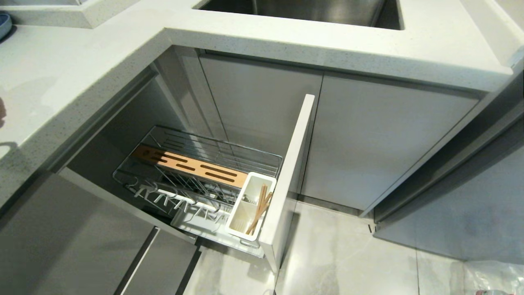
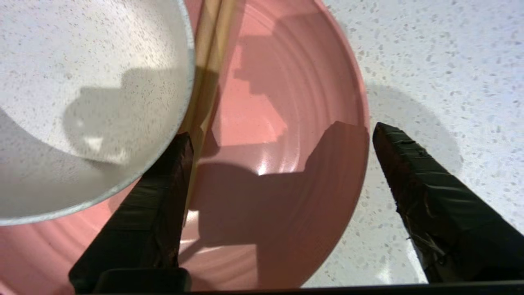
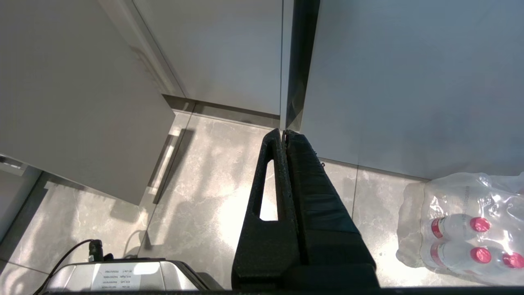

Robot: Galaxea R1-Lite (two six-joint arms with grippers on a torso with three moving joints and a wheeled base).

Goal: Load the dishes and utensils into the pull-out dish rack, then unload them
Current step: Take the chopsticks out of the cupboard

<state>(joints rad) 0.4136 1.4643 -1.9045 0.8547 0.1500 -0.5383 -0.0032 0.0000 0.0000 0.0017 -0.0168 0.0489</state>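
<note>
fingers of the left end effector (image 2: 278, 196) stand wide apart and grip nothing, hanging over the pink bowl (image 2: 286, 135) on the speckled table (image 2: 442, 61). one black finger (image 2: 155, 205) sits just beside a pair of chopsticks (image 2: 208, 61), whose long axis runs straight away from the wrist along that finger, their far ends passing beside the off-white bowl (image 2: 82, 102). the right end effector (image 3: 285, 135) hangs closed and empty over the floor (image 3: 204, 184), well apart. a second pair of chopsticks (image 1: 259, 213) stands in the rack's white cup (image 1: 245, 213), so the left arm is likely the nearer one for either pair.
</note>
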